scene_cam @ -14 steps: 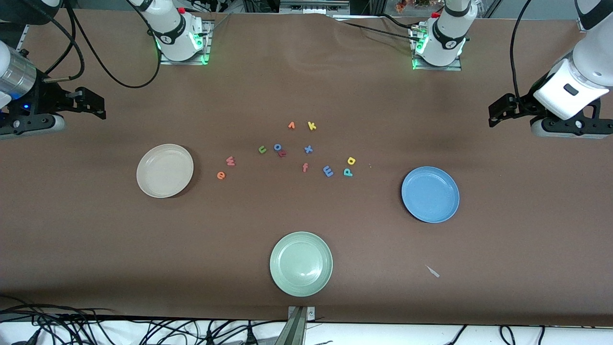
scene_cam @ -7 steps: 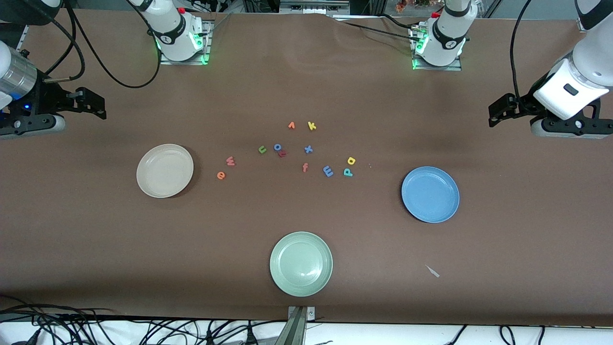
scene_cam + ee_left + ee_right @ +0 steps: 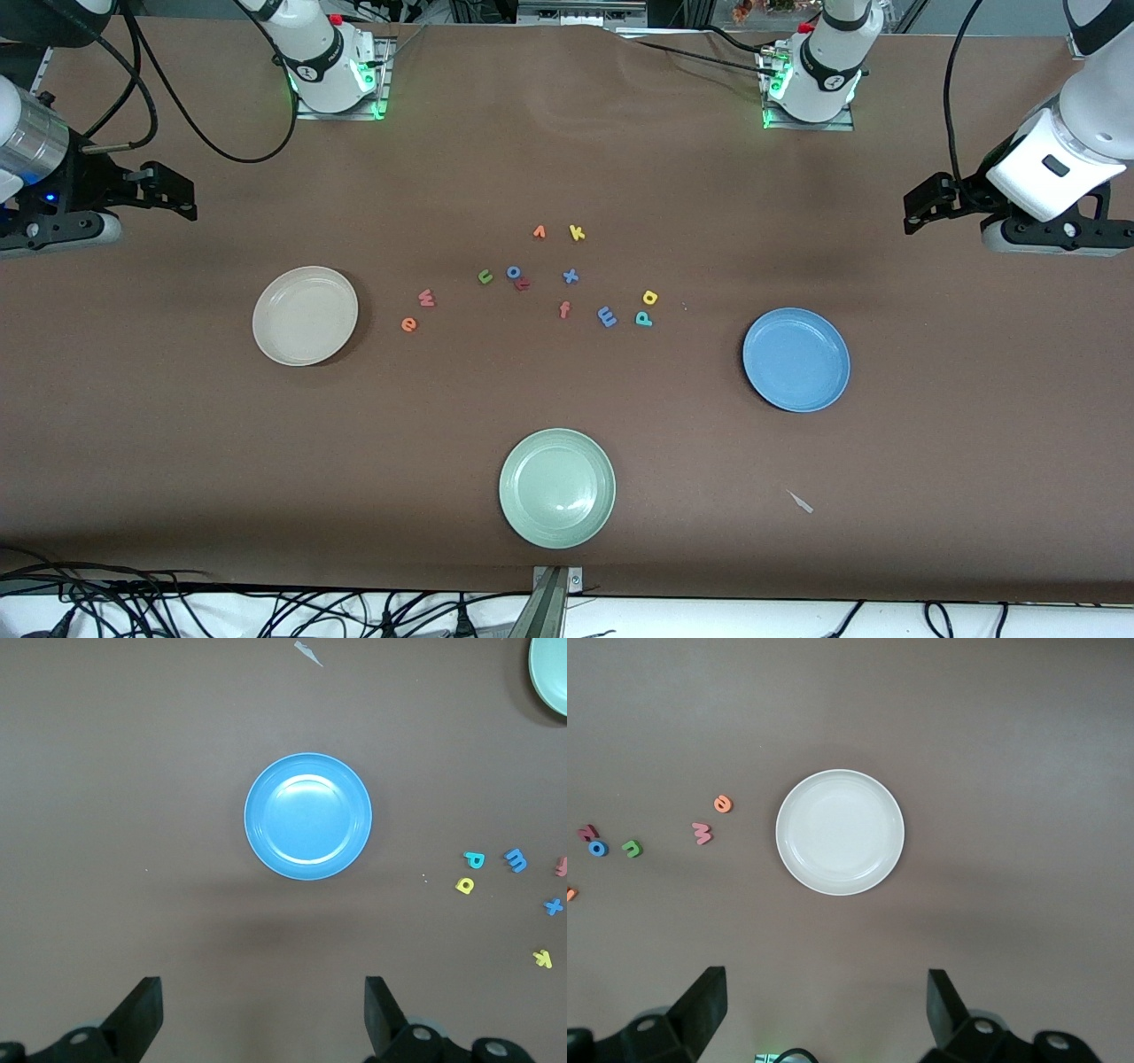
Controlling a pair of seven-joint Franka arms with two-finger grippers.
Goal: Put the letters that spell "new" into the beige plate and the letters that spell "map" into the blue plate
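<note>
**No visible change in the last second**

Comparing the front view against the two earlier frames: nothing on the table shifts. There is no delta at the right arm's end, where the right gripper [image 3: 168, 193] sits still at its earliest position. The left gripper [image 3: 926, 206] shows no offset I can make out. None of the foam letters or plates shows any displacement between frames. Jaw spread looks identical across frames on both arms, wide open.
</note>
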